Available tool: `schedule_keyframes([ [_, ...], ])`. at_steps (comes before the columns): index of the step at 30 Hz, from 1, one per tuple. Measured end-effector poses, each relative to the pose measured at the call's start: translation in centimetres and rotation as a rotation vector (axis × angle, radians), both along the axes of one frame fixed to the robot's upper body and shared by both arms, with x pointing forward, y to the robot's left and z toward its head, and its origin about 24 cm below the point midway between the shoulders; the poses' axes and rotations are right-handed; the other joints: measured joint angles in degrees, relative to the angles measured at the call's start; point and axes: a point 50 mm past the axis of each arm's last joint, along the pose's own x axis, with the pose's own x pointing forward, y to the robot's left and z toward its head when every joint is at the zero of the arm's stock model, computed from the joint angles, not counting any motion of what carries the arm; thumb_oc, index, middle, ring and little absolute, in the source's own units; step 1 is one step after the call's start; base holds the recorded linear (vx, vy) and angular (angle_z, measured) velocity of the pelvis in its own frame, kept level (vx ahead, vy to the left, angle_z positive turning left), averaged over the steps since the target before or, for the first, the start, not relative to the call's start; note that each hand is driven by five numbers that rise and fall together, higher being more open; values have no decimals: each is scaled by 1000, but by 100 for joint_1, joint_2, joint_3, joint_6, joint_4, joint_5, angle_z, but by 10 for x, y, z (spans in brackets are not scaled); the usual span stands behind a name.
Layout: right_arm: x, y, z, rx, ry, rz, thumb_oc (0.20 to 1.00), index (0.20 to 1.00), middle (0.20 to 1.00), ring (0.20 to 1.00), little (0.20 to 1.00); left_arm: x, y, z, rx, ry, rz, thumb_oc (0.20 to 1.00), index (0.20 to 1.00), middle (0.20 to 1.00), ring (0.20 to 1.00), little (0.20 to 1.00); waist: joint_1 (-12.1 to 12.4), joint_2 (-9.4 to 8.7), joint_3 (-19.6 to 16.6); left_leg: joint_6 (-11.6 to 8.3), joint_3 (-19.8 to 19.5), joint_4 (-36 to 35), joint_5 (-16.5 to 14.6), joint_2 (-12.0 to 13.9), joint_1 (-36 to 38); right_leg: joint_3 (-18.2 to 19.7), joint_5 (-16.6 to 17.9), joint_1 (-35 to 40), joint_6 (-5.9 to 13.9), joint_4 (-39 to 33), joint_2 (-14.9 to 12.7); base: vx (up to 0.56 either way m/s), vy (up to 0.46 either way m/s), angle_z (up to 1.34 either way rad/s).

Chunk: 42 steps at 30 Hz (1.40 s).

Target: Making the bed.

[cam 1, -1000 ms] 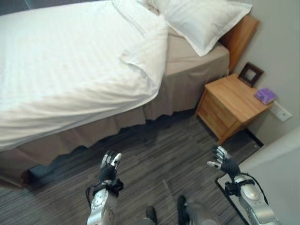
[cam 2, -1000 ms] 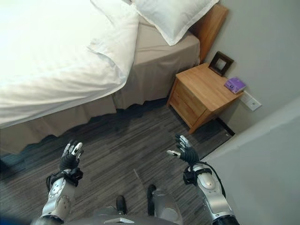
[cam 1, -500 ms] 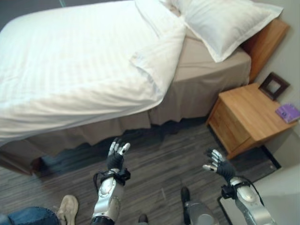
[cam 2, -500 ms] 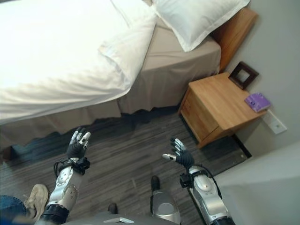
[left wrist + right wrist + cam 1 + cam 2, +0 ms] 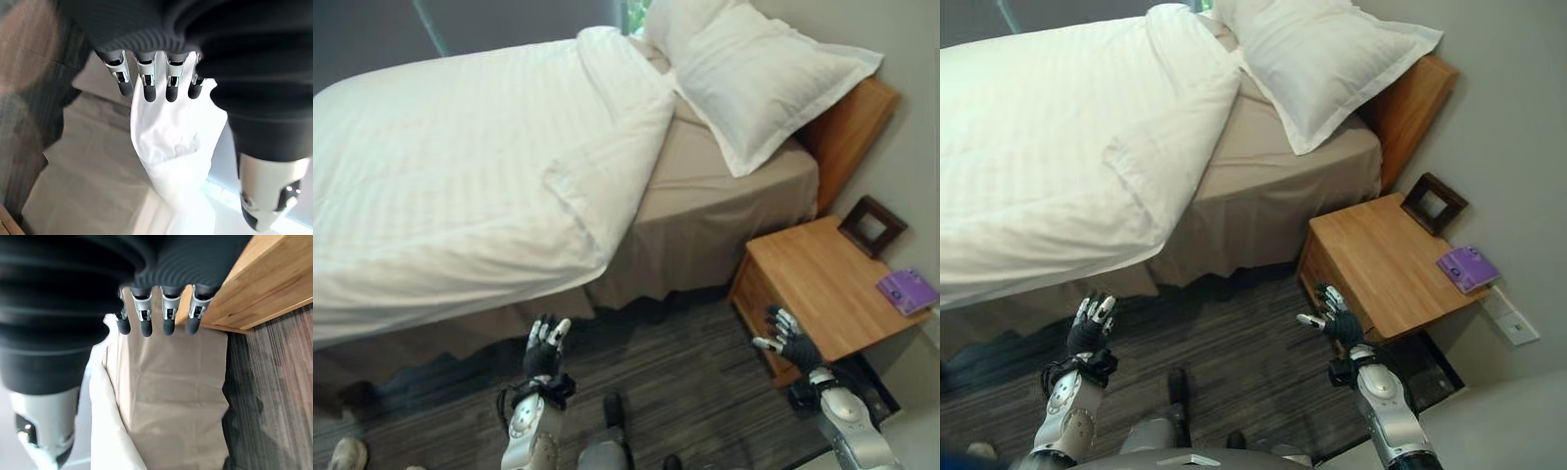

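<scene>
Looks like a bedroom, probably a hotel room. There's a bed (image 5: 724, 196) with a white duvet (image 5: 460, 186) folded back at one corner, a big white pillow (image 5: 754, 78) against a wooden headboard (image 5: 847, 132), and a beige bed skirt (image 5: 675, 255). Beside it sits a wooden nightstand (image 5: 813, 284) with a small picture frame (image 5: 871, 225) and a purple booklet (image 5: 906, 291). The floor (image 5: 695, 382) is dark wood-look.
</scene>
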Motion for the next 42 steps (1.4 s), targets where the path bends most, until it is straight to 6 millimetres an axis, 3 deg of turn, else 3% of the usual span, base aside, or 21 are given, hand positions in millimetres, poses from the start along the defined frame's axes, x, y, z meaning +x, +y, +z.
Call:
schedule_keyframes([
  [2, -10, 0, -7, 4, 37, 5, 1000, 1000, 1000, 1000, 1000, 6, -2, 4, 10, -17, -14, 1000, 1000, 1000, 1000, 1000, -16, -7, -165, 377, 364, 310, -228, -132, 21, -54, -71, 51, 111, 17, 20, 161, 222, -26],
  [4, -15, 0, -9, -1, 53, 9, 1000, 1000, 1000, 1000, 1000, 10, -6, 4, 31, -19, -45, 1000, 1000, 1000, 1000, 1000, -185, 213, -187, 787, 354, 66, -178, -168, 244, -160, -155, 39, 242, 366, 294, 143, 233, 5],
  [5, -18, -1, -10, -8, 61, 12, 1000, 1000, 1000, 1000, 1000, 12, -11, 4, 35, -16, -66, 1000, 1000, 1000, 1000, 1000, -236, 432, -186, 1063, 288, -46, 5, -108, 410, -185, -232, 17, 355, 680, 529, 76, 128, 33],
  [6, -21, 4, -14, 10, 76, 11, 1000, 1000, 1000, 1000, 1000, 14, -11, 4, 62, -9, -89, 1000, 1000, 1000, 1000, 1000, -403, 579, -251, 1362, 264, -343, -374, 78, 631, -103, -679, -269, 498, 1391, 632, 51, 233, 38],
  [7, -20, 7, -12, 14, 72, 27, 1000, 1000, 1000, 1000, 1000, 17, -12, 7, 71, -19, -93, 1000, 1000, 1000, 1000, 1000, -436, 516, -301, 1397, 207, -528, -314, -34, 719, -105, -1089, -543, 323, 1861, 402, 9, 229, 40],
  [8, -13, 11, -3, 11, 29, 57, 1000, 1000, 1000, 1000, 1000, 21, -16, 13, 88, -43, -112, 1000, 1000, 1000, 1000, 1000, -435, 520, -325, 1291, 225, -709, -223, -200, 767, -126, -1348, -979, 513, 2290, -351, 33, 311, 28],
  [9, -1, 21, 2, 16, 2, 97, 1000, 1000, 1000, 1000, 1000, 31, -12, 23, 138, -70, -119, 1000, 1000, 1000, 1000, 1000, -407, 451, -258, 1279, 192, -743, -248, -352, 788, -4, -1594, -1553, 915, 3205, -840, 125, 208, 13],
  [10, 8, 34, 7, 24, -26, 154, 1000, 1000, 1000, 1000, 1000, 36, -11, 31, 142, -97, -96, 1000, 1000, 1000, 1000, 1000, -267, 457, -174, 1199, 194, -761, -292, -372, 899, 25, -1617, -1914, 962, 3959, -903, 197, 159, 13],
  [11, 9, 37, 10, 32, -41, 167, 1000, 1000, 1000, 1000, 1000, 37, -11, 34, 150, -113, -96, 1000, 1000, 1000, 1000, 1000, -218, 480, -141, 1120, 153, -748, -337, -363, 918, 85, -1621, -2071, 942, 4016, -901, 173, 74, 15],
  [15, 9, 32, 13, 31, -50, 163, 1000, 1000, 1000, 1000, 1000, 41, -8, 69, 206, -257, -124, 1000, 1000, 1000, 1000, 1000, -227, 447, 87, 1035, -60, -741, -362, -346, 1014, 334, -1246, -2301, 814, 2635, -1095, 160, 32, 41],
  [16, 8, 30, 8, 24, -27, 155, 1000, 1000, 1000, 1000, 1000, 44, -6, 72, 231, -270, -125, 1000, 1000, 1000, 1000, 1000, -279, 480, 96, 1001, -242, -684, -381, -272, 935, 756, -937, -2304, 864, 2013, -934, 121, -23, 60],
  [18, 5, 28, 1, 22, 7, 143, 1000, 1000, 1000, 1000, 1000, 49, -4, 72, 261, -259, -135, 1000, 1000, 1000, 1000, 1000, -367, 430, 137, 927, -372, -821, -380, -184, 983, 938, -383, -2176, 867, 1245, -769, 125, -47, 68],
  [19, 1, 27, -1, 24, 18, 135, 1000, 1000, 1000, 1000, 1000, 49, -5, 72, 267, -255, -145, 1000, 1000, 1000, 1000, 1000, -342, 369, 155, 651, -586, -805, -221, -156, 963, 1225, -73, -1938, 857, 937, -622, 111, -69, 86],
  [22, 2, 24, 0, 14, 21, 147, 1000, 1000, 1000, 1000, 1000, 39, -6, 60, 256, -212, -152, 1000, 1000, 1000, 1000, 1000, -283, 267, 120, 481, -799, -891, -239, -105, 1204, 1086, 584, -1444, 652, 326, -643, 98, -57, 45],
  [30, 13, 12, 11, -37, -22, 153, 1000, 1000, 1000, 1000, 1000, 19, 26, 38, 276, -81, -43, 1000, 1000, 1000, 1000, 1000, -161, 456, -106, 139, -947, -891, -395, 135, 1391, 899, 631, -1053, 424, -46, -420, 96, -55, 6],
  [31, 10, 9, 10, -37, -16, 141, 1000, 1000, 1000, 1000, 1000, 22, 24, 49, 275, -116, -40, 1000, 1000, 1000, 1000, 1000, -157, 474, -117, 115, -966, -891, -399, 156, 1382, 864, 608, -1050, 388, -47, -407, 52, -46, 11],
  [32, 4, 5, 7, -38, 2, 122, 1000, 1000, 1000, 1000, 1000, 27, 13, 81, 280, -267, -65, 1000, 1000, 1000, 1000, 1000, -151, 476, -122, 126, -1005, -891, -387, 148, 1380, 812, 623, -1032, 358, -40, -409, 73, -43, 12],
  [33, 3, 4, 7, -38, 5, 120, 1000, 1000, 1000, 1000, 1000, 29, 10, 91, 284, -314, -73, 1000, 1000, 1000, 1000, 1000, -172, 500, -137, 121, -996, -891, -392, 144, 1386, 820, 618, -1032, 364, -44, -415, 73, -43, 7],
  [35, 0, 4, 3, -36, 24, 130, 1000, 1000, 1000, 1000, 1000, 46, 29, 84, 351, -265, -38, 1000, 1000, 1000, 1000, 1000, -290, 554, -176, 40, -979, -890, -454, 147, 1410, 830, 535, -1040, 393, -49, -419, 58, -26, -3],
  [38, -4, 4, 2, -33, 36, 140, 1000, 1000, 1000, 1000, 1000, 46, 57, 87, 374, -231, 98, 1000, 1000, 1000, 1000, 1000, -478, 564, -192, 12, -851, -892, -479, 159, 1382, 934, 549, -1103, 384, -47, -410, 29, -3, -25],
  [42, -9, 3, -2, -36, 55, 141, 1000, 1000, 1000, 1000, 1000, 45, 37, 78, 367, -211, 21, 1000, 1000, 1000, 1000, 1000, -499, 562, -193, 26, -789, -892, -477, 153, 1381, 982, 546, -1133, 386, -48, -417, 23, 15, -8],
])
